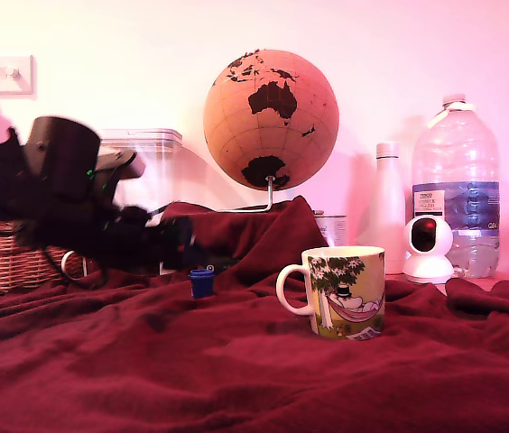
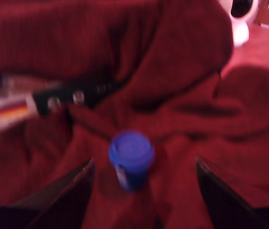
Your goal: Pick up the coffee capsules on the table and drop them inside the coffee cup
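A dark blue coffee capsule (image 1: pixel 201 282) stands upright on the dark red blanket covering the table (image 1: pixel 236 370), a little to the exterior view's left of the cream cartoon coffee cup (image 1: pixel 345 291). My gripper (image 1: pixel 182 245) hovers just above and to the exterior view's left of the capsule, at the end of the black arm coming in from the exterior view's left. In the wrist view the blue capsule (image 2: pixel 130 158) sits between my two dark fingers (image 2: pixel 72 191), which stand wide apart and do not touch it. My gripper (image 2: pixel 144 191) is open. No beige capsule shows.
A blanket hump (image 1: pixel 263 234) rises behind the capsule. Behind stand a cork globe (image 1: pixel 271 119), white bottle (image 1: pixel 386 212), large water bottle (image 1: pixel 456 185) and small white camera (image 1: pixel 428 245). A wicker basket (image 1: pixel 6 257) sits at the exterior view's left. A black device (image 2: pixel 72 98) lies in the blanket folds.
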`<state>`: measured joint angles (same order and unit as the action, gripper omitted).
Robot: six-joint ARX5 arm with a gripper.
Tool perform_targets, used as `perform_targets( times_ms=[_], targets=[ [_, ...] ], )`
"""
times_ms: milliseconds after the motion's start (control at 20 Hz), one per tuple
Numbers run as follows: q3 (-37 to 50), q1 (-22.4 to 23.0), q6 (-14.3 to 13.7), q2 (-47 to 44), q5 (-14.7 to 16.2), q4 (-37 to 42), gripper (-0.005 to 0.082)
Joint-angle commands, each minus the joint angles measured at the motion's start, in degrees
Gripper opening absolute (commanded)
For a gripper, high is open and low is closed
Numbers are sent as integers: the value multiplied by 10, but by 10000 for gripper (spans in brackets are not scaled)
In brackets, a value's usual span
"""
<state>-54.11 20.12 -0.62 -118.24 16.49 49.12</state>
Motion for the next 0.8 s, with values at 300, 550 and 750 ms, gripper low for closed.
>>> perform_targets(
  times_ms=[300, 550, 750],
  targets=[
    [-31, 1, -5, -57, 4, 2, 606],
    [-57, 2, -3, -97, 11, 1, 606],
    [-85, 2, -3, -104, 11, -29, 606]
  ],
)
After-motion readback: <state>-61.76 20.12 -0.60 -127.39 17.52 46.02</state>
